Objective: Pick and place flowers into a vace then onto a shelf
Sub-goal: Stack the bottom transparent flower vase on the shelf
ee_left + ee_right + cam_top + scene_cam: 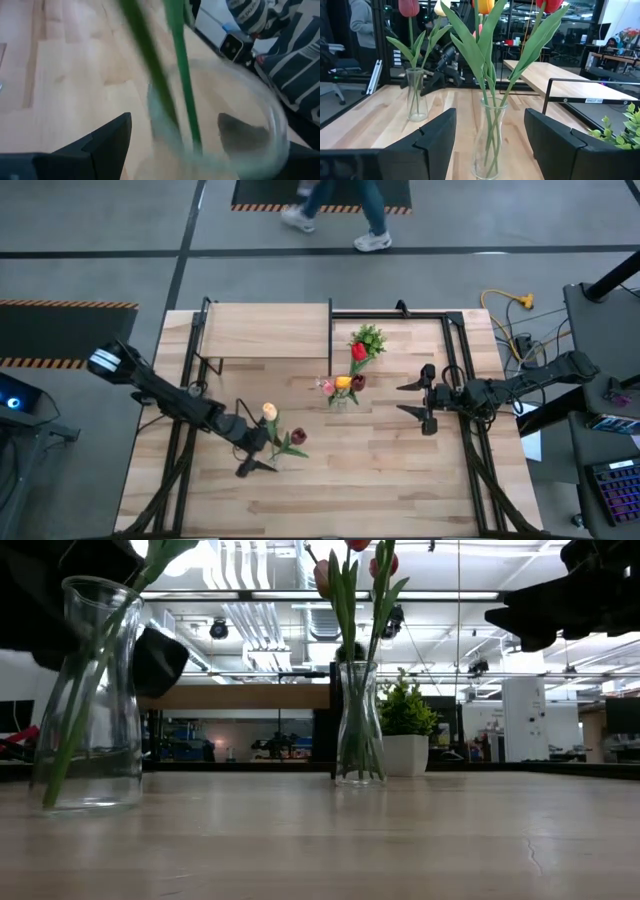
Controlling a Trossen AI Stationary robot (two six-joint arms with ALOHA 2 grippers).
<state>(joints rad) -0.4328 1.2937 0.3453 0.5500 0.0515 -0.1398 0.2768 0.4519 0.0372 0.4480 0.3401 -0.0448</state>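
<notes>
Near vase (88, 700): in the low view its stems run off the top edge, heads unseen.
Middle vase (360, 725): upper tulips (385, 565) clipped by that same edge.
Left wrist view: glass rim (270, 115) and green stems (182, 75) smeared with blur; which stems, can't say.
Person (340, 215): only legs and shoes in the high view.
Right pincer (565, 595): a dark, cropped shape, probably fingers.
</notes>
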